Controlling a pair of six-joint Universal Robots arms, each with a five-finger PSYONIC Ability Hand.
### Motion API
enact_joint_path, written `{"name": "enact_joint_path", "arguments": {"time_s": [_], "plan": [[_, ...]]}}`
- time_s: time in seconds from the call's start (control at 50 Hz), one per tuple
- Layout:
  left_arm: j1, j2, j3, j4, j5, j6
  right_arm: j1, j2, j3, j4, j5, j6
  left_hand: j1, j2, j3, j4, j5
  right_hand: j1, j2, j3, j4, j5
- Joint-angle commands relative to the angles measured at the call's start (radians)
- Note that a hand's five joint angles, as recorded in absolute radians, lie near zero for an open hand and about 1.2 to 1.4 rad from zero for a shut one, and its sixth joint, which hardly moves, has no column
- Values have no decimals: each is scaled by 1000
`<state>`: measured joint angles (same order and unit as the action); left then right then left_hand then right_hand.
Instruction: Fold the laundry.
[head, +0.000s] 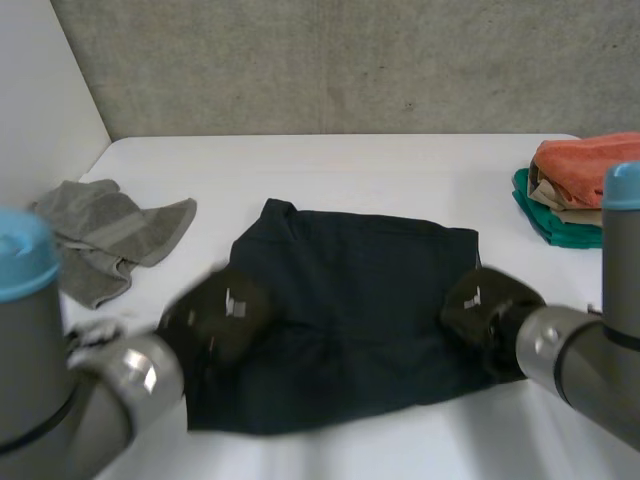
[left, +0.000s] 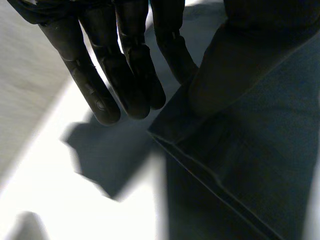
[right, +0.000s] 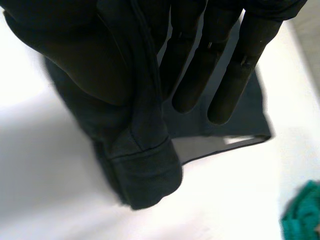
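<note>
A dark navy garment (head: 350, 310) lies spread across the middle of the white table (head: 350, 165). My left hand (head: 215, 315) is at the garment's left edge. In the left wrist view the garment's hemmed edge (left: 210, 125) runs by that hand's thumb (left: 225, 70), beside its straight fingers (left: 125, 65). My right hand (head: 488, 305) is at the right edge. In the right wrist view a bunched fold of the hem (right: 145, 165) hangs between that hand's thumb (right: 85, 60) and its fingers (right: 220, 70), lifted a little off the table.
A crumpled grey towel (head: 110, 240) lies at the table's left. At the far right stands a stack of folded cloths, orange (head: 585, 165) over green (head: 545, 215); the green cloth (right: 302, 215) also lies beyond my right hand. A concrete wall runs behind the table.
</note>
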<state>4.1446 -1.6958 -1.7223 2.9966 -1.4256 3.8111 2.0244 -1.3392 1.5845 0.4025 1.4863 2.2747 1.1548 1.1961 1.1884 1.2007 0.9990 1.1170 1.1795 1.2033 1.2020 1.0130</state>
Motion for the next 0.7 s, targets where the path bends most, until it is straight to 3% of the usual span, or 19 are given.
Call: {"name": "enact_joint_path", "arguments": {"time_s": [0.02,0.24,0.36,0.38,0.4,0.42,0.44,0.46,0.54,0.62,0.7], "plan": [[28,-292,256,363,-145,7,5,142,-148,-236,41,91,242,200,208,196,223,279,217,193,194,209],[74,-792,781,533,-183,15,10,454,-366,-730,81,36,242,200,208,196,223,279,217,193,194,209],[92,-918,931,676,-174,5,7,649,-484,-936,80,-56,242,200,208,196,223,240,177,153,155,169],[91,-938,949,711,-165,-1,7,675,-503,-945,80,-61,242,200,208,196,223,-8,-70,-94,-93,-78],[91,-946,952,725,-159,-1,7,713,-532,-949,83,-61,242,200,208,196,223,-728,-791,-815,-813,-799],[88,-950,951,732,-150,-1,5,727,-543,-952,84,-61,-81,-122,-114,-127,-99,-942,-1005,-1029,-1027,-1013],[85,-952,949,740,-144,-2,5,739,-552,-956,86,-61,-532,-573,-565,-577,-550,-942,-1005,-1029,-1027,-1013],[77,-952,940,749,-136,-4,5,744,-560,-958,88,-58,-980,-1022,-1014,-1026,-999,-942,-1005,-1029,-1027,-1013],[53,-921,862,755,-130,-28,-3,703,-546,-944,98,2,-980,-1022,-1014,-1026,-999,-942,-1005,-1029,-1027,-1013],[48,-772,720,757,-131,-77,-23,557,-451,-912,107,152,-980,-1022,-1014,-1026,-999,-942,-1005,-1029,-1027,-1013],[49,-616,562,756,-131,-171,-68,372,-354,-750,85,284,-980,-1022,-1014,-1026,-999,-942,-1005,-1029,-1027,-1013]]}}
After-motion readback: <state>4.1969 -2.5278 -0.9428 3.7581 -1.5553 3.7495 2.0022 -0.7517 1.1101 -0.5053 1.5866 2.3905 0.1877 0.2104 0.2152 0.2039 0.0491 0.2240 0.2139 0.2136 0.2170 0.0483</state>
